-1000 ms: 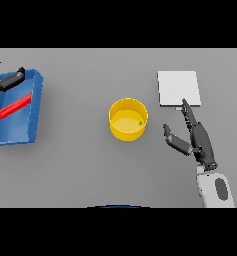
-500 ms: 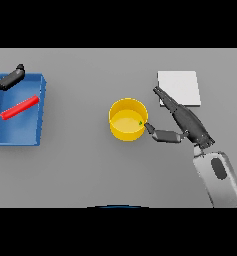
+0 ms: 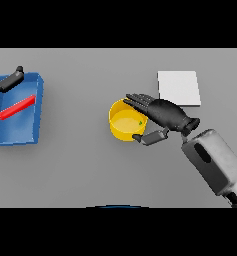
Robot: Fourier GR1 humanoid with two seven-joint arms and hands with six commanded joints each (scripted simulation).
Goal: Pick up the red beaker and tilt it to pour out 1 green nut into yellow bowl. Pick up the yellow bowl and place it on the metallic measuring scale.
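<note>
My right hand (image 3: 166, 113) sits at the round yellow bowl (image 3: 124, 122) in the middle of the grey table (image 3: 90, 165), fingers extended over its far right rim, thumb at the near rim, not clamped. A small green nut (image 3: 140, 122) lies inside the bowl. The flat square metallic scale (image 3: 178, 87) lies just beyond. My left hand (image 3: 4, 82), fingers spread, hangs over the blue tray (image 3: 22, 131) holding the red beaker (image 3: 17, 107).
</note>
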